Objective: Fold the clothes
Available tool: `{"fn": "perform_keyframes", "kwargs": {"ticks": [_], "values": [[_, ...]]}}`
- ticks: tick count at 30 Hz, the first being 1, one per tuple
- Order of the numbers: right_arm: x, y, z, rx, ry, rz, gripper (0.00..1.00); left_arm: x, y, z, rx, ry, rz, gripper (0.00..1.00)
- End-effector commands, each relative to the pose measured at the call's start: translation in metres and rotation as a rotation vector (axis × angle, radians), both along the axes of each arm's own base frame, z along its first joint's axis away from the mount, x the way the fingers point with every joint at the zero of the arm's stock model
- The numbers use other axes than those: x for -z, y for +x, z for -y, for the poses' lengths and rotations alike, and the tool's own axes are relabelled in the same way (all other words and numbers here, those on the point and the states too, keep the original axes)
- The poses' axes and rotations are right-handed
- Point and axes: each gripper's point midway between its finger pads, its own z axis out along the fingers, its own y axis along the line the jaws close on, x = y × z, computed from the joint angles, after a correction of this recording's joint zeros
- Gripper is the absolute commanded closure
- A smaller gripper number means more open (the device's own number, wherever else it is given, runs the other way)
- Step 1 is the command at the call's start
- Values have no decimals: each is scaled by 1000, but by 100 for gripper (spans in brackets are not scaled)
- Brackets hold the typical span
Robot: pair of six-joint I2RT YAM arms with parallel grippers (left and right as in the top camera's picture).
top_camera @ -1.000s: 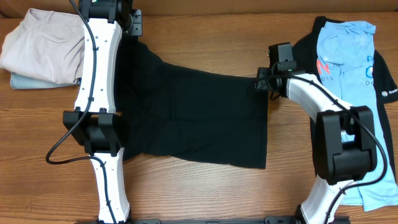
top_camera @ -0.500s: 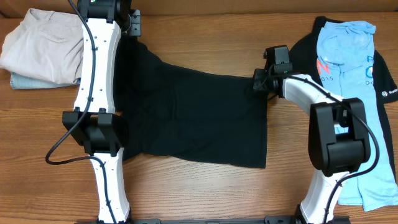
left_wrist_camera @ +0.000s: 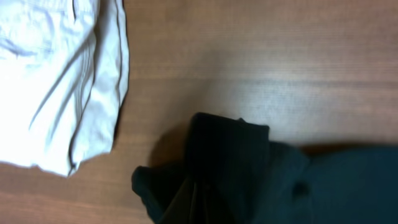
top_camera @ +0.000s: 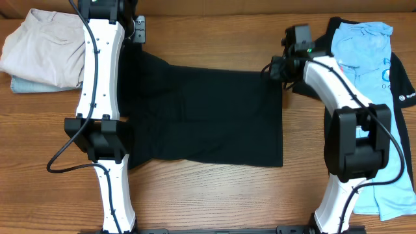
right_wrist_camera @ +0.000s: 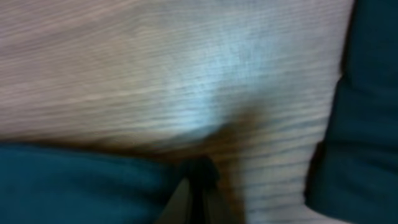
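Observation:
A plain black T-shirt (top_camera: 208, 117) lies across the middle of the wooden table, its far corners held up off it. My left gripper (top_camera: 132, 34) is at its far left corner, shut on a bunch of the black cloth (left_wrist_camera: 230, 162); in the left wrist view the fingers (left_wrist_camera: 186, 208) are wrapped in dark fabric. At the far right corner my right gripper (top_camera: 272, 69) is shut on the shirt's edge, and the right wrist view shows its gripper (right_wrist_camera: 196, 196) pinching a small black tip of cloth (right_wrist_camera: 200, 168). The shirt's far edge runs nearly straight between the two grippers.
A beige folded garment (top_camera: 42, 49) rests on a pale blue one (top_camera: 26, 84) at the far left. At the right a light blue printed tee (top_camera: 361, 58) lies on a black shirt with a white logo (top_camera: 406, 97). My left arm (top_camera: 101, 78) crosses the T-shirt's left side.
My right gripper has shut on the T-shirt's far right corner and begun to lift it. The left gripper stays shut in place.

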Motion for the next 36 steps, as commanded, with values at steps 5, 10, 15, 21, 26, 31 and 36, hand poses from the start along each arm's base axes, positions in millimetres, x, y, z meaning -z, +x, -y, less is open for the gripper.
{"fn": "perform_keyframes", "kwargs": {"ticks": [5, 10, 15, 21, 26, 31, 36], "values": [[-78, -28, -2, -37, 28, 27, 96, -2, -29, -3, -10, -12, -96, 96], [-72, -58, 2, -30, 18, -93, 96, 6, -50, 18, 73, -118, -191, 96], [-68, -72, 2, -8, 40, -157, 96, -1, -58, 32, 109, -184, -196, 96], [-67, -80, -3, -49, 64, -187, 96, -11, -94, 23, 152, -134, -248, 96], [-66, -95, -3, -52, 79, -247, 96, -12, -126, 25, 215, -140, -302, 96], [-63, -111, 1, -42, 90, -316, 96, 17, -149, 38, 289, -210, -424, 96], [-53, -132, 4, -49, 78, -403, 96, 65, -171, 27, 254, -186, -571, 96]]}}
